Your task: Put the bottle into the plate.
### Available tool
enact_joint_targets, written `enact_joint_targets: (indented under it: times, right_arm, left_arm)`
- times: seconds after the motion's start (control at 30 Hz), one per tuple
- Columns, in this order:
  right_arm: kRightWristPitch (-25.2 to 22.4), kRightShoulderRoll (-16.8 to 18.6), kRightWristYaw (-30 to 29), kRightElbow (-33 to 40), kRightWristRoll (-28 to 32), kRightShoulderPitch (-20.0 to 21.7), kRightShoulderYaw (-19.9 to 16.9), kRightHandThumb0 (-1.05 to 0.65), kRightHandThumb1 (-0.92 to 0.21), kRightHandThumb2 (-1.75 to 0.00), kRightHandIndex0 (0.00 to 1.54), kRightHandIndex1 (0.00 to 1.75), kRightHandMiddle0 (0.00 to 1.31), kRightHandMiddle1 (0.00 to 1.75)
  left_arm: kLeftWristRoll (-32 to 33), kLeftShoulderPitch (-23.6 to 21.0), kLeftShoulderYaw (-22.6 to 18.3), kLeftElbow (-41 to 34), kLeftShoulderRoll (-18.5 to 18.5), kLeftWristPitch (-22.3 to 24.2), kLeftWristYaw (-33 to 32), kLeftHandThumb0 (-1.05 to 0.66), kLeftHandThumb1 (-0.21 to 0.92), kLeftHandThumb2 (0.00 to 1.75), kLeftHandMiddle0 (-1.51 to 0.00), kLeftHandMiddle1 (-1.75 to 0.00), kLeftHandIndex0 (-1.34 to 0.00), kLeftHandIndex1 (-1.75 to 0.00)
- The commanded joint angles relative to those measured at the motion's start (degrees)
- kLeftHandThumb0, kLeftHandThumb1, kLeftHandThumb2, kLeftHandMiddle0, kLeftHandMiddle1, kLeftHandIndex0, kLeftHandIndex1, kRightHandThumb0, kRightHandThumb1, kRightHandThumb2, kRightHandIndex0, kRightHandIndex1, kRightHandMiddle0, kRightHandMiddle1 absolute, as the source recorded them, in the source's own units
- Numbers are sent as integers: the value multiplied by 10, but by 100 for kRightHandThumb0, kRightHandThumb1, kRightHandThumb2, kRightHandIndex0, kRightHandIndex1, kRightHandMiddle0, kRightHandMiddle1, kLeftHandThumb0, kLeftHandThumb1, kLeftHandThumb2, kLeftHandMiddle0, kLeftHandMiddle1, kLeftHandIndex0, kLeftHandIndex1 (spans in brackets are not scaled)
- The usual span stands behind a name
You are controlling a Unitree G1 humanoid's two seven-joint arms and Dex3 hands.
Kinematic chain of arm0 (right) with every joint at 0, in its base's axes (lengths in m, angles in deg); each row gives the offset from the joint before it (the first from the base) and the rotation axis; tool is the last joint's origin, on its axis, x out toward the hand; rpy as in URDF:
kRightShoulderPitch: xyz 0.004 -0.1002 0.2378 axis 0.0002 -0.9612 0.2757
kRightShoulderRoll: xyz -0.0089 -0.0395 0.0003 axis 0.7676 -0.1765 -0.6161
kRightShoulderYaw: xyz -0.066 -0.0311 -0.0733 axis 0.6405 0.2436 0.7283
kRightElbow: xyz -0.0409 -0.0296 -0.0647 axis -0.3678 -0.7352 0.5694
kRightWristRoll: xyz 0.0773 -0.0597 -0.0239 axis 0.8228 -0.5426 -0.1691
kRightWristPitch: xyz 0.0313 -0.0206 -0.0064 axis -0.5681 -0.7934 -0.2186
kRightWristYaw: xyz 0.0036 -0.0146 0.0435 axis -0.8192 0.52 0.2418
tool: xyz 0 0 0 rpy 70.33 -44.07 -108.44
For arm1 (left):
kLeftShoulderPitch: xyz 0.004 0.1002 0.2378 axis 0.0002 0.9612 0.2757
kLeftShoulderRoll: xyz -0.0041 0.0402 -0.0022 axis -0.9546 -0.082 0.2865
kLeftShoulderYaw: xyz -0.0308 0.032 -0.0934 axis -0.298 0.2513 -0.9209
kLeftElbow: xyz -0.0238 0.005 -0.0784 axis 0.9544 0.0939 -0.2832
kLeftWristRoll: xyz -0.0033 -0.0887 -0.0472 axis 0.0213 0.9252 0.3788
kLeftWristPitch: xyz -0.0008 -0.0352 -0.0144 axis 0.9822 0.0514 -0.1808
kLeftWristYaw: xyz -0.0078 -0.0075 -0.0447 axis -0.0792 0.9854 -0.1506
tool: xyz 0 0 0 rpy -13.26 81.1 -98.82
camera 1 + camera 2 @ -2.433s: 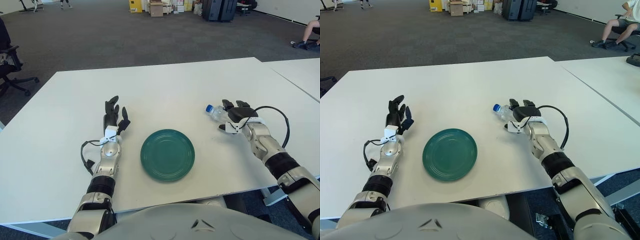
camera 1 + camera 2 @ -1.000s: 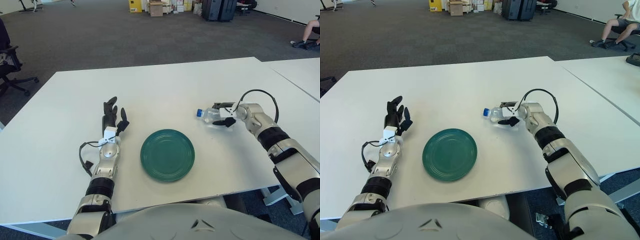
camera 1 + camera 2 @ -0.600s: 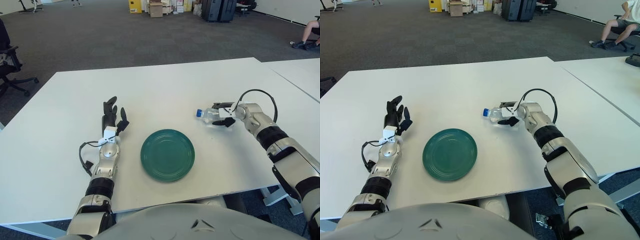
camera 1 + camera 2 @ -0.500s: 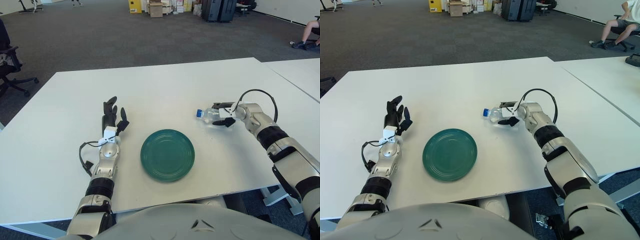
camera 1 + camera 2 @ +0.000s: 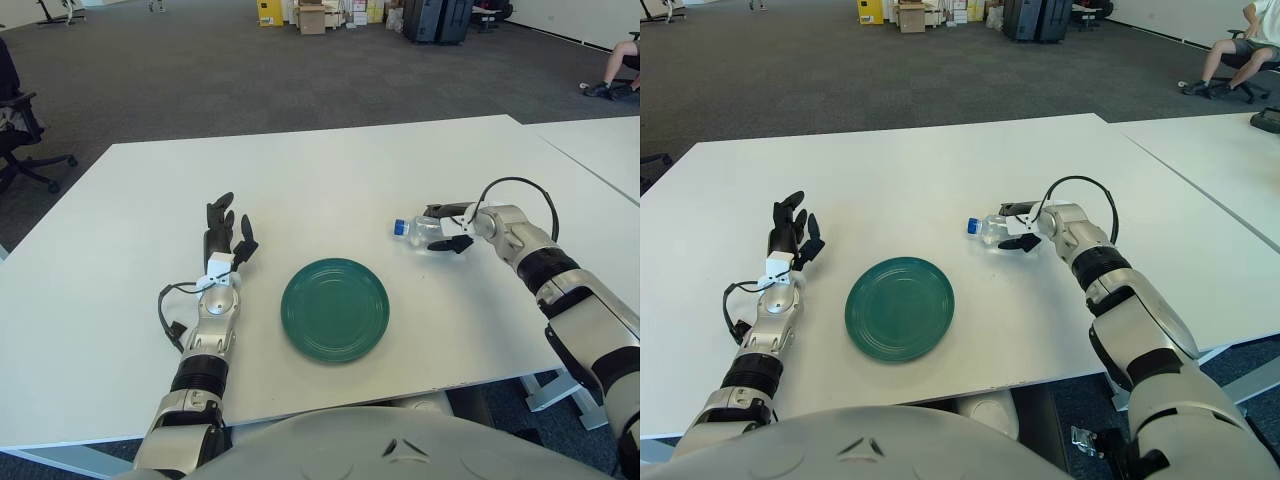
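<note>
An open-plan office or lab hall: a wide white desk [image 5: 330,170] stands on dark grey carpet [image 5: 200,70], with a second white desk [image 5: 600,140] beside it. Far beyond the fingers, cardboard boxes [image 5: 312,16] and black cases [image 5: 437,18] line the back, and what looks like an office chair [image 5: 18,130] stands at one edge.

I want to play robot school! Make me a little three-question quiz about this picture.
1. True or false: the bottle lies in the plate.
2. Which hand holds the bottle? A) left hand B) right hand
3. Fill in: the bottle's cap is ____.

Key: 1 false, it is held to the right of the plate; 2 B, the left hand hovers open over the table; 3 blue.
</note>
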Motion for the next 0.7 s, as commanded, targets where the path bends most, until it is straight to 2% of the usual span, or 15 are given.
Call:
enact_joint_targets:
  times: [0.0, 0.07, 0.1, 0.13, 0.2, 0.23, 0.27, 0.3, 0.33, 0.37, 0.43, 0.53, 0.67]
  right_arm:
    - [1, 20, 19, -38, -15, -52, 29, -103, -92, -69, 12, 21, 0, 69]
    - [-1, 22, 8, -41, -14, -53, 27, -103, -92, -69, 13, 22, 0, 70]
    - [-2, 23, 1, -42, -14, -54, 26, -102, -92, -65, 13, 42, 0, 80]
    - [-2, 26, -33, -48, -13, -59, 21, -101, -92, -63, 10, 60, 0, 87]
    - [0, 30, -94, -55, -14, -67, 13, -90, -86, -53, 24, 93, 0, 115]
    - [1, 32, -119, -58, -14, -70, 11, -84, -81, -53, 28, 103, 2, 124]
    - [0, 34, -157, -60, -16, -74, 8, -76, -73, -56, 34, 116, 4, 138]
    - [0, 36, -185, -63, -18, -76, 7, -63, -66, -68, 41, 128, 23, 145]
    - [-2, 40, -227, -69, -18, -79, 2, -56, -61, -76, 45, 137, 35, 149]
    - [-3, 44, -257, -74, -18, -82, 0, -45, -54, -86, 52, 136, 38, 154]
    - [-2, 51, -308, -86, -16, -85, -6, -19, -33, -114, 73, 134, 48, 166]
    - [-1, 65, -358, -103, 4, -90, -26, -6, -18, -134, 85, 134, 55, 172]
    - [0, 74, -387, -117, 13, -90, -39, -2, -8, -145, 92, 134, 61, 174]
  left_arm:
    - [0, -2, -2, -7, 0, 0, -3, -74, 92, 83, -38, 0, 0, -79]
    - [0, -1, -2, -7, 0, 1, -3, -73, 92, 83, -38, 0, 0, -79]
    - [0, -1, -2, -8, 0, 1, -3, -73, 92, 83, -39, 0, 0, -79]
    - [0, -1, -2, -9, 1, 1, -3, -73, 92, 83, -39, 0, 0, -79]
    - [0, 0, -2, -10, 1, 1, -3, -73, 92, 83, -38, 0, 0, -79]
    - [0, 0, -2, -10, 1, 2, -3, -73, 92, 82, -38, 0, 0, -79]
    - [0, 0, -3, -10, 1, 2, -4, -73, 92, 82, -38, 0, 0, -79]
    - [0, 0, -3, -10, 1, 2, -4, -73, 92, 82, -38, 0, 0, -79]
    - [-1, 0, -3, -10, 1, 1, -5, -73, 92, 82, -38, 0, 0, -79]
    - [-1, 1, -3, -10, 1, 1, -5, -73, 92, 82, -38, 0, 0, -79]
    - [-1, 1, -4, -10, 1, 0, -6, -73, 92, 82, -38, 0, 0, -79]
    - [-1, 1, -4, -11, 1, -2, -7, -73, 92, 82, -39, -1, 0, -79]
    - [-1, 2, -4, -12, 2, -3, -7, -72, 92, 82, -39, -1, 0, -79]
